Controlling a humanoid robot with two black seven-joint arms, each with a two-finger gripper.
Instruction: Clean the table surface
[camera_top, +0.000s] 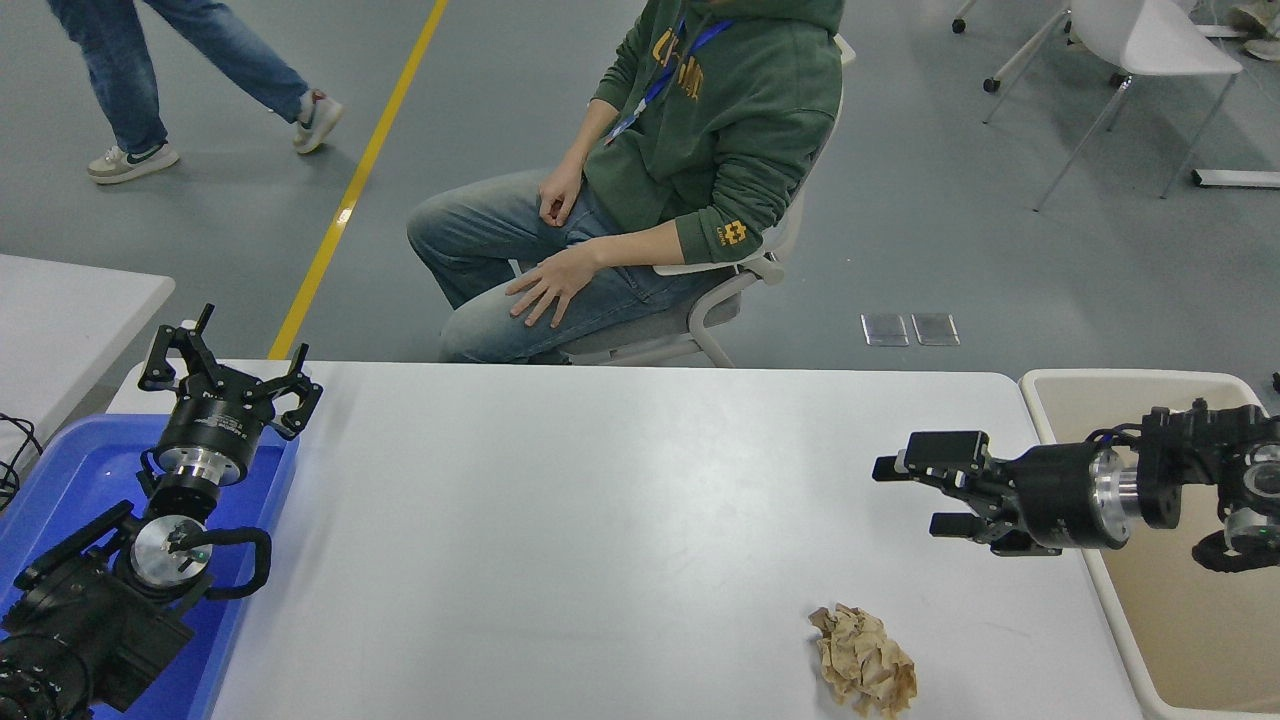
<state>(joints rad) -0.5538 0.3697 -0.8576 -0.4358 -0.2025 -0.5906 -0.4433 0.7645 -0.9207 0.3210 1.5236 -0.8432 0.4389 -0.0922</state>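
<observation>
Tabletop (600, 520): the wide white matte slab fills the middle of the view. It is rigid and smooth, so it is to be cleared rather than lifted.

Crumpled paper (863, 672): a tan wad lies on the tabletop at about 5 o'clock from its centre, near the front edge. It looks light, soft and springy. It will probably crush under pressure and slide on the smooth surface if nudged from one side.

Where to take hold: judged best from above, across the bulk of the wad, with the jaws straddling its widest creases. The loose flaps at its edge could tear or slip out.

Right end effector (905, 495): its jaws are spread apart and hold nothing. It hangs over the tabletop's right part, at roughly 1 o'clock from the wad and well apart from it, pointing toward 9 o'clock.

Left end effector (230, 375): parked at the lower left over the blue tray (60, 470), with its fingers splayed wide and nothing between them.

Beige bin (1180, 600): sits just beside the tabletop's right edge, at 3 o'clock. It is a likely place for the wad.

Seated person (700, 150): sits on a chair beyond the far edge at 12 o'clock, with hands on the lap, clear of the tabletop.
</observation>
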